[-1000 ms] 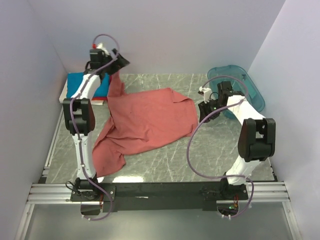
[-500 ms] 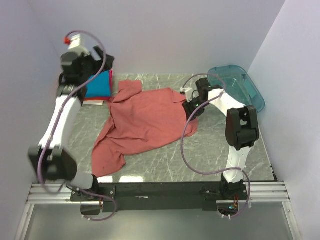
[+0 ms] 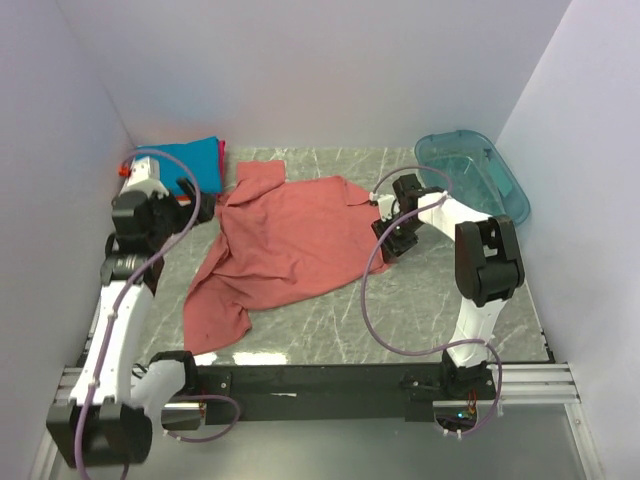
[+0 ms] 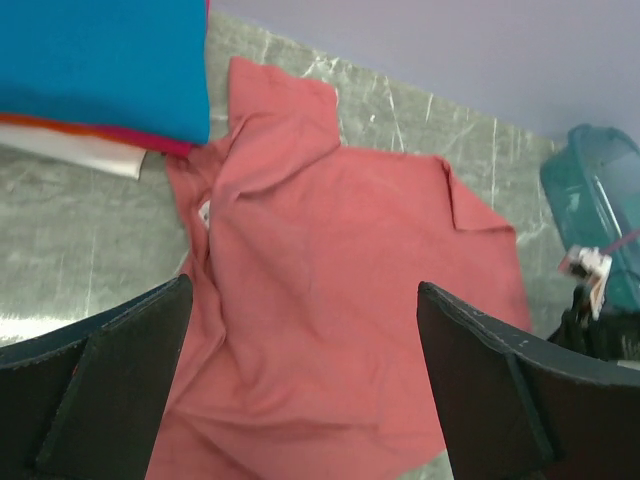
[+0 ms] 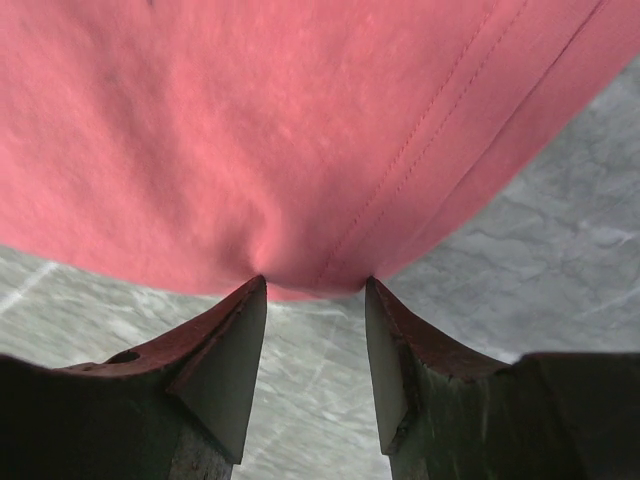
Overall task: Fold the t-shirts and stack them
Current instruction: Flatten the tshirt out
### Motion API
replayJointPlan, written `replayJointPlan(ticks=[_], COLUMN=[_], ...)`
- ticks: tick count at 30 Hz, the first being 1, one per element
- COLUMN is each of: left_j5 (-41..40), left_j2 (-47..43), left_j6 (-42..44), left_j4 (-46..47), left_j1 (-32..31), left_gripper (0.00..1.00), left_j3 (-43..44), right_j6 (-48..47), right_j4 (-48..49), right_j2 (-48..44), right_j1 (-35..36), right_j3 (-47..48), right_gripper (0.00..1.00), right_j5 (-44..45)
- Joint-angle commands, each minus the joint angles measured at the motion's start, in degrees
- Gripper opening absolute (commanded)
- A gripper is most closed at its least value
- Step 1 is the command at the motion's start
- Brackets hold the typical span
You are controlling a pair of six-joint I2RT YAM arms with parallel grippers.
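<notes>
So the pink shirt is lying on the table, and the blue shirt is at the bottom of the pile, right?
Not quite. The blue shirt is on top of the pile, not at the bottom. The left wrist view shows it. The pink shirt is lying on the table, as you said.

Robot test cell in a lab, boxed in for recording.

Plain pale walls close in a grey marble-patterned worktop on the left, far and right sides. A white-and-black left arm and right arm are bolted to an aluminium rail along the near edge, with purple cables looping loose. The props are staged rather than lived-in: a translucent teal plastic bin at the far right, a salmon-pink t-shirt spread mid-worktop, and folded t-shirts at the far left.
</notes>
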Motion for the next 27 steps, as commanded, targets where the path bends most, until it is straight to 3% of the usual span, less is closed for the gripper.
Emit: replayJointPlan(ticks=[1,6,9,11,13,17,19,22,23,24,25,27], left_j5=[0.5,0.2,-2.4,-2.9,-3.0,-3.3,-3.1,-3.5,-3.8,-4.1,-4.5,-5.3], left_j2=[-8.2,-15.4,-17.6,-18.5,-19.9,-21.1,-20.8,-20.0,-19.8,-19.8,-19.7,-20.0], left_j6=[2.5,3.0,4.0,4.3,4.4,4.3,4.5,4.8,4.9,4.9,4.9,4.9], left_j4=[0.1,2.9,2.4,1.5,1.8,1.7,2.2,1.3,1.1,0.8,0.6,0.1], left_j1=[0.0,0.0,-0.2,-0.6,-0.8,-0.8,-0.7,-0.8,-0.8,-0.8,-0.9,-0.9], left_gripper=[1.00,1.00,0.99,0.99,1.00,0.99,1.00,0.99,0.99,0.99,1.00,0.99], left_j3=[-4.9,-14.1,-16.3,-16.0,-16.3,-16.3,-16.3,-15.9,-15.8,-15.7,-15.7,-15.8], right_j6=[4.6,7.2,6.1,3.9,0.3,-7.9,-8.7,-2.4,0.7,4.6,5.6,7.1], right_j4=[3.4,2.6,1.0,-0.6,-4.2,-17.1,-21.4,-19.7,-14.8,-12.6,-10.4,-11.0], right_j2=[-0.9,3.7,3.8,2.5,-0.4,-4.2,-2.5,3.9,5.7,9.5,11.6,16.4], right_j1=[-0.1,-0.1,-0.1,-0.3,-0.2,-0.1,0.5,1.6,2.4,2.8,3.1,3.6], right_j3=[0.0,4.6,5.1,5.2,6.5,16.3,26.1,37.8,39.5,42.5,44.3,49.4], right_gripper=[0.51,0.47,0.32,0.10,0.00,0.00,0.00,0.00,0.00,0.19,0.31,0.43], right_j5=[-2.1,-3.3,-2.1,0.1,1.8,-1.1,-3.4,-0.8,1.3,3.4,8.1,10.1])
